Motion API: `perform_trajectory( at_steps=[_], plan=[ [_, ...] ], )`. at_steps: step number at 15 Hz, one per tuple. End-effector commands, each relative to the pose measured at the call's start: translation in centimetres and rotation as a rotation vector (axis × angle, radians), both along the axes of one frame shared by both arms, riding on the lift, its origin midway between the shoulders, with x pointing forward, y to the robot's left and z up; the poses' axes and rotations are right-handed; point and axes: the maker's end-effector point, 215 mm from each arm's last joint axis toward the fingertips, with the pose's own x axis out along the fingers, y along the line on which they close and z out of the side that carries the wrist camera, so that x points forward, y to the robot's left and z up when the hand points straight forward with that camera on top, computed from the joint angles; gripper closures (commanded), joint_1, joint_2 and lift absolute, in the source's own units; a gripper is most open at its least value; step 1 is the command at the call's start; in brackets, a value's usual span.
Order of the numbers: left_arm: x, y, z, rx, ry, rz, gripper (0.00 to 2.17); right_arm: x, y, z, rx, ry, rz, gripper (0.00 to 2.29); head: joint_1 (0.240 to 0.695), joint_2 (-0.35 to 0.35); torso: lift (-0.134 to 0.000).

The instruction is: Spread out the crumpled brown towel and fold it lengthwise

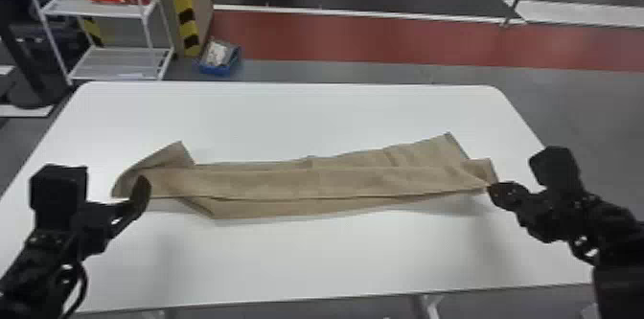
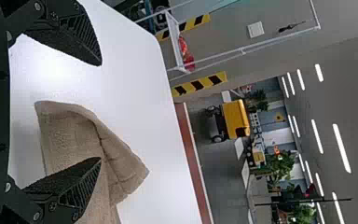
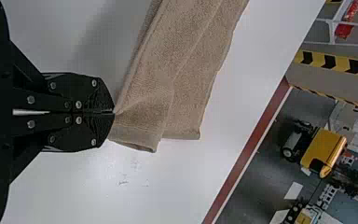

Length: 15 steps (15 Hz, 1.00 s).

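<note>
**Brown towel (image 1: 311,181): limp cloth, one end gripped**

Head view: towel lies in a long, overlapping strip across the table (image 1: 311,256). Judged light, soft, not fragile; lower layers hidden.

Left wrist view: left gripper (image 2: 100,111) open by the towel's left end. Free edge there would suit a pinch; finger contact perhaps absent, hard to tell. Cloth cut off by frame.

Right wrist view: right gripper (image 3: 114,112) closed on a towel corner; pinch depth hidden.
</note>
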Motion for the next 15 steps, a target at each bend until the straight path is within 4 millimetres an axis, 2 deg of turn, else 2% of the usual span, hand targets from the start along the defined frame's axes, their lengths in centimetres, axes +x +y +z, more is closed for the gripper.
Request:
perform_trajectory(
  at_steps=[1,6,8,11,15],
  plan=[
    [-0.6,0.6,-0.2,0.037,-0.016,-0.014,0.21,0.4,0.2,0.0,0.001,0.003,0.0,1.45,0.695,-0.093,-0.12],
    [-1.0,-1.1,0.2,0.17,-0.058,-0.098,0.14,0.6,0.6,-0.2,0.005,0.007,0.004,1.45,0.695,-0.088,-0.12],
    [-1.5,-1.8,1.7,0.193,-0.166,-0.126,0.14,0.0,0.1,-0.8,0.008,0.018,-0.001,1.45,0.695,-0.094,-0.12],
    [-2.4,-3.0,3.0,0.217,-0.24,-0.183,0.14,-0.1,-0.4,-1.1,0.006,0.025,-0.009,1.45,0.695,-0.107,-0.12],
    [-3.3,-5.4,1.8,0.302,-0.225,-0.268,0.15,-0.1,-0.1,-1.2,0.008,0.027,-0.003,1.45,0.695,-0.138,-0.12]
  ],
)
